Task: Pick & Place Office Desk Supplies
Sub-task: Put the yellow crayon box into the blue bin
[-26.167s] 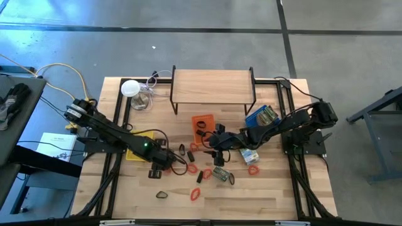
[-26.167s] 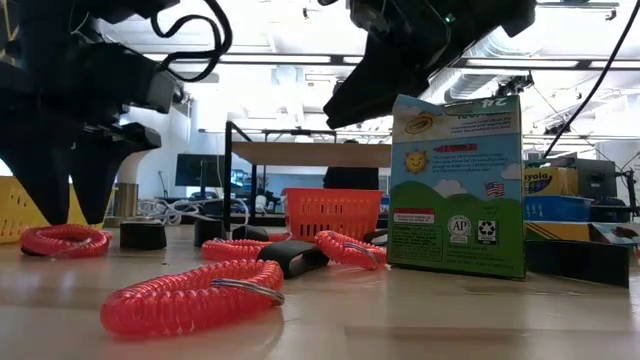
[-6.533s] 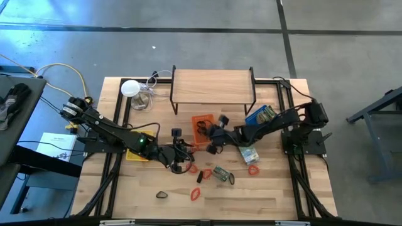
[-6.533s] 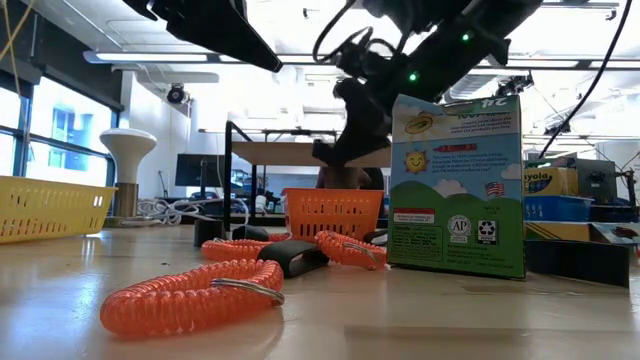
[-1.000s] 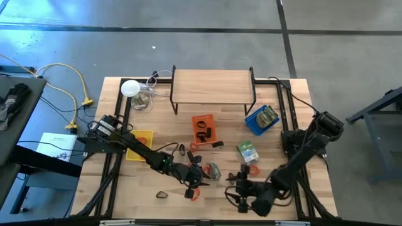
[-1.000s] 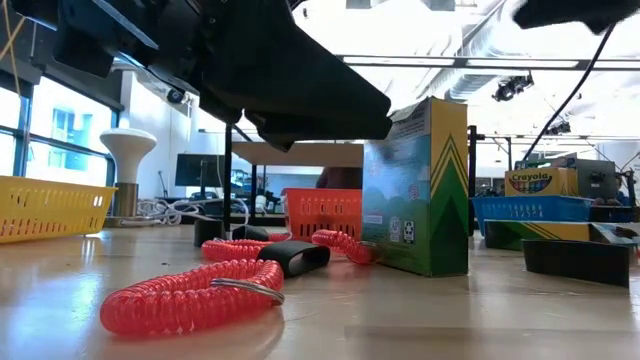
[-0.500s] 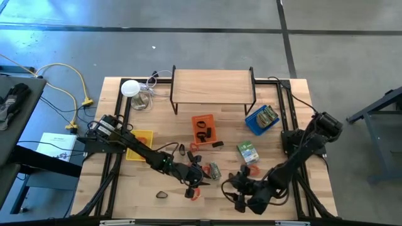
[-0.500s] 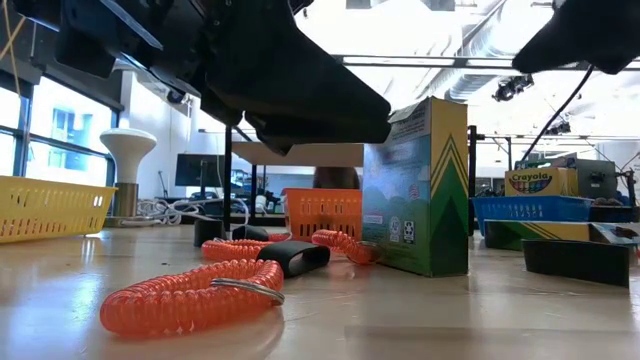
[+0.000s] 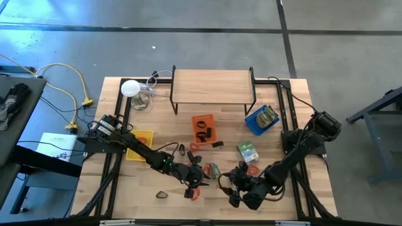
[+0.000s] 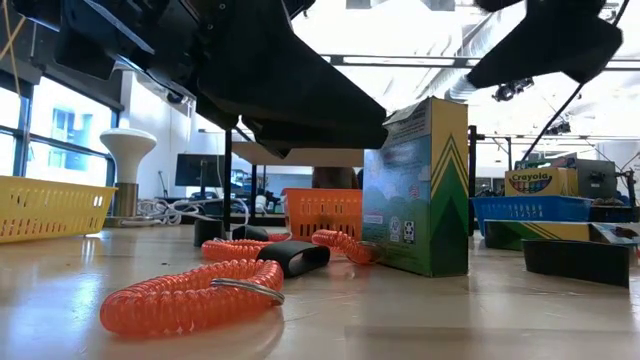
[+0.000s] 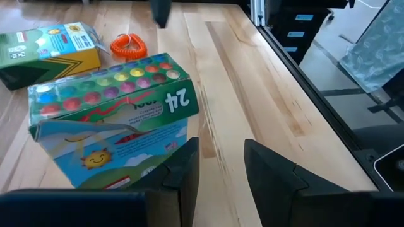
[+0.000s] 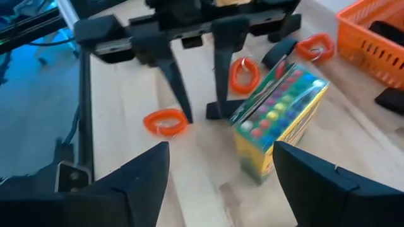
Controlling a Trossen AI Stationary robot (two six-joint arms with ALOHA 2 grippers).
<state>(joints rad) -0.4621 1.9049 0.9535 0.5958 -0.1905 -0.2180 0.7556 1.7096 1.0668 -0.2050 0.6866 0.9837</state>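
A crayon box (image 9: pixel 213 169) stands upright on the table; it also shows in the low view (image 10: pixel 415 190). My left gripper (image 9: pixel 200 179) is open and points mostly level right beside it, with the box (image 11: pixel 113 120) just outside one finger (image 11: pixel 184 165) and nothing between the fingers. My right gripper (image 9: pixel 232 188) is open and empty on the box's other side, facing the box (image 12: pixel 278 120) and my left gripper (image 12: pixel 201 113). Red-orange coils lie near: one (image 12: pixel 165 122) by the left fingers, another (image 9: pixel 253 169) farther right. My left gripper stands with the outer side of one finger (image 12: pixel 219 94) right against the crayon box's upright edge (image 12: pixel 235 126). I cannot tell whether they touch. The box stands on its end on the table.
A second crayon box (image 9: pixel 247 152) lies flat to the right. An orange tray (image 9: pixel 195 119) with black pieces, a blue tray (image 9: pixel 251 122), a yellow tray (image 9: pixel 139 149), a wooden shelf (image 9: pixel 212 85) and a white lamp (image 9: pixel 130 88) stand farther back. A black clip (image 9: pixel 162 194) lies near the front edge.
My right gripper has gone from near the middle of the table toward the front edge. The box and my left gripper have moved too.
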